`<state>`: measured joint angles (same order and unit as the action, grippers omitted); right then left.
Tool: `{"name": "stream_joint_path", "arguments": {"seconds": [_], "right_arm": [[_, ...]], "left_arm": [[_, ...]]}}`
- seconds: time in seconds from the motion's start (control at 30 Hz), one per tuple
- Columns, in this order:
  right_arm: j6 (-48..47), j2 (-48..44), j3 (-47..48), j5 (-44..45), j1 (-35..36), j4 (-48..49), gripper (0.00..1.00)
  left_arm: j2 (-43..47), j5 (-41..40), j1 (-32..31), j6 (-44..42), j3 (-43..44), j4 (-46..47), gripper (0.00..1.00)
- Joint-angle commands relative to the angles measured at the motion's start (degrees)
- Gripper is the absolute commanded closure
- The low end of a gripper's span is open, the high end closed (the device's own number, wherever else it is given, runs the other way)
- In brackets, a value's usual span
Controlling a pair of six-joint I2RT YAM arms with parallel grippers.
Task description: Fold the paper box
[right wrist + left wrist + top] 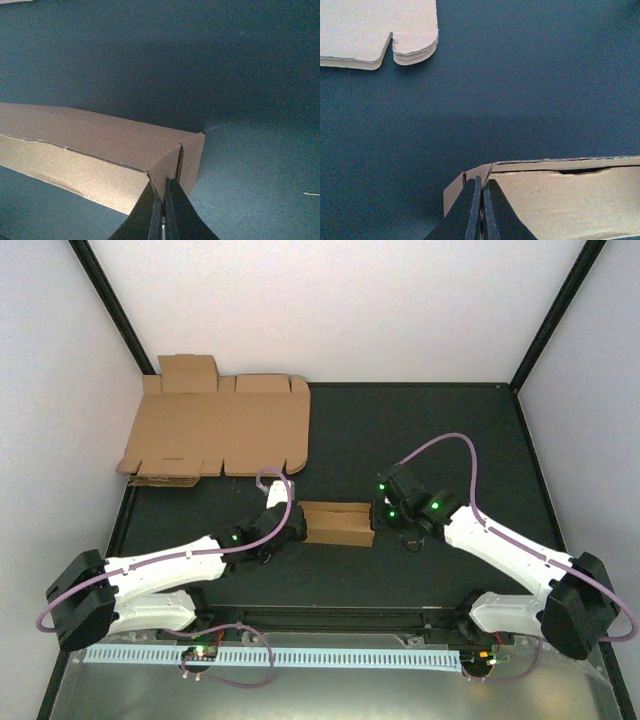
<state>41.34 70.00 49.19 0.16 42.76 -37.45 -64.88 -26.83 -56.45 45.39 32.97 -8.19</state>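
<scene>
Held up above the dark table (450,440) between both arms, small plain brown cardboard box (337,523), half-folded. Pressed together at its left end, fingers of left gripper (298,525); same for right gripper (381,520) at the right end. Likely light, thin-walled, easily creased: best pinched by end flaps.

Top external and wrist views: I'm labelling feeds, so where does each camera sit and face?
Top external: above and behind the bases, looking down at the table; left arm and right arm show whole, meeting at the paper box.
Left wrist: on the left arm, looking past its shut jaws at the box's end and flat cardboard sheets.
Right wrist: on the right arm, looking past its shut jaws along the box.
Shared: all three see the box; top and left wrist share the sheets.
</scene>
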Motion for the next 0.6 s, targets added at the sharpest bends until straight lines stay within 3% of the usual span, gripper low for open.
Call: {"name": "stream_joint_path", "arguments": {"seconds": [0.0, 0.57], "right_arm": [[3.12, -1.16, -1.53, -1.10, 0.45, 3.26, 0.98], [-0.21, 2.01, 0.15, 5.70, 4.39, -1.44, 0.98]], "left_arm": [[-1.29, 1.58, -0.68, 1.55, 0.59, -4.65, 0.98], [-1.91, 1.26, -0.86, 1.03, 0.54, -4.34, 0.98]]}}
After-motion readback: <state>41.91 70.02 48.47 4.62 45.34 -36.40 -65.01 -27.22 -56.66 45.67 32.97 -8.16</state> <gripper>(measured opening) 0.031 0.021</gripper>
